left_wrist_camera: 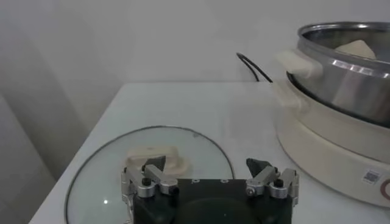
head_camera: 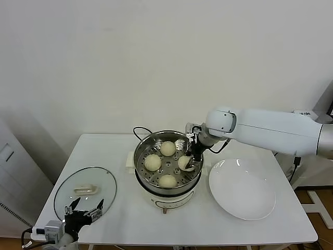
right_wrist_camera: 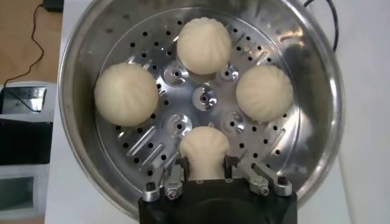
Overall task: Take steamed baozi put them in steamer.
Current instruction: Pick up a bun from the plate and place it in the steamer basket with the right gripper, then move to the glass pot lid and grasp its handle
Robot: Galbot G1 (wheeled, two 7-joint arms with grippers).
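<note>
Right pincer (right_wrist_camera: pixel 205 178) pinches fourth baozi (right_wrist_camera: pixel 204 149) inside steamer (right_wrist_camera: pixel 79 91) (pleats visible from wrist only).

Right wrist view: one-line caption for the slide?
Right pincer sets the fourth bun on the steamer floor beside three others.

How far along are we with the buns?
Nearly done. Three baozi sit on the steamer floor. The fourth bun is down inside too, between the right gripper fingers. The plate is bare. Left: let go and withdraw. Left gripper waits open over the glass lid.
</note>
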